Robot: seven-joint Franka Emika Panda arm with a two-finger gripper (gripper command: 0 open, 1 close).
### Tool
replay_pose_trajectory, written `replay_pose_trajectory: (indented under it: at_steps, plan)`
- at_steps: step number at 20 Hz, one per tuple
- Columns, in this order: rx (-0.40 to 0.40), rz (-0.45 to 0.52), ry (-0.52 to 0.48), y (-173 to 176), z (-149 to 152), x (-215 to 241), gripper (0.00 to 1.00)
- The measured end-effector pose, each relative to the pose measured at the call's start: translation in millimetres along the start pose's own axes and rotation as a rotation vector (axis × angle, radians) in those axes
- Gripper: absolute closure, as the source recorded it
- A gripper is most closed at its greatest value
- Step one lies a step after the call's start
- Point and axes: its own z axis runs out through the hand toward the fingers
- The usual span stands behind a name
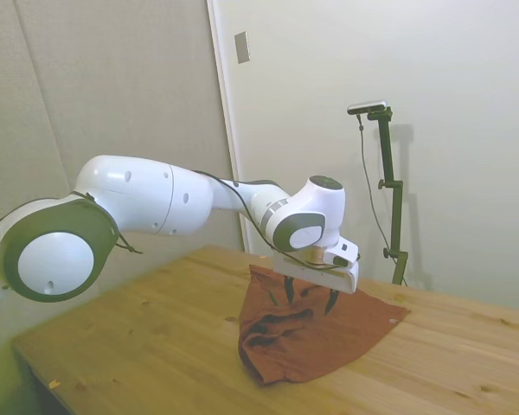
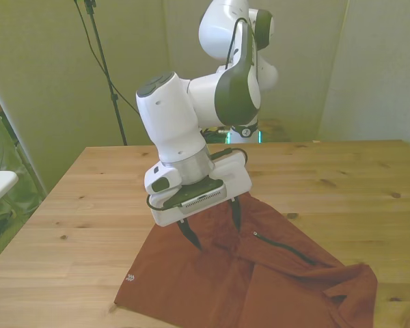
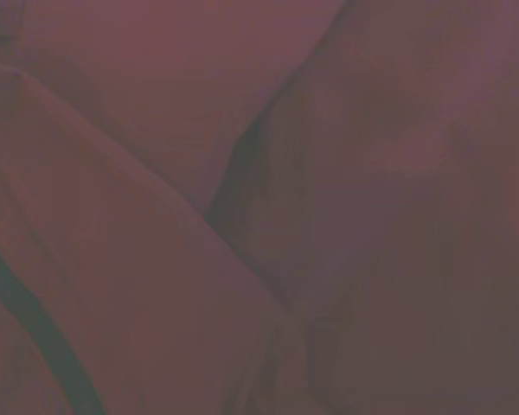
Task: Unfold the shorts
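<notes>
Pincer: the pincer [image 2: 212, 225] hangs low over the shorts, its two dark fingers [image 2: 190, 236] spread wide apart and pointing down; nothing is between them. In the side view the pincer [image 1: 310, 294] is also seen with its fingers apart, their tips close to the cloth; I cannot tell whether the tips touch it.
Arm: the white arm [image 2: 191, 130] is bent down over the counter, and the flat wrist block is tilted, lower toward the front view's left.
Shorts: the rust-red shorts [image 2: 191, 273] lie on the counter, partly folded and wrinkled. Toward the front view's right one layer is folded over another, and the cloth is bunched at the near right corner.
Pocket: a dark zipper [image 2: 283, 247] runs in a slant across the upper layer, just beside the pincer, toward the front view's right.
Tag: a small pale tag [image 2: 130, 278] sits near the shorts' edge at the front view's left.
Wrist view: only blurred red cloth [image 3: 372, 216] with a dark fold [image 3: 242, 164] in it.
Counter: the wooden counter [image 2: 89, 198] carries the shorts near its middle.
</notes>
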Motion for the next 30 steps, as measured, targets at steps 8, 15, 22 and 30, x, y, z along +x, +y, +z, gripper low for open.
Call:
replay_pose_trajectory:
  at_steps: [8, 15, 22, 30]
  plan:
    - [-0.001, -0.020, -0.033, -15.5, 12.2, -7.3, 1.00]
    - [-0.005, -0.030, -0.063, -22.3, 15.6, -18.4, 1.00]
    - [-0.007, -0.030, -0.073, -21.8, 19.3, -21.3, 1.00]
    - [-0.008, -0.035, -0.081, -19.8, 19.9, -22.4, 1.00]
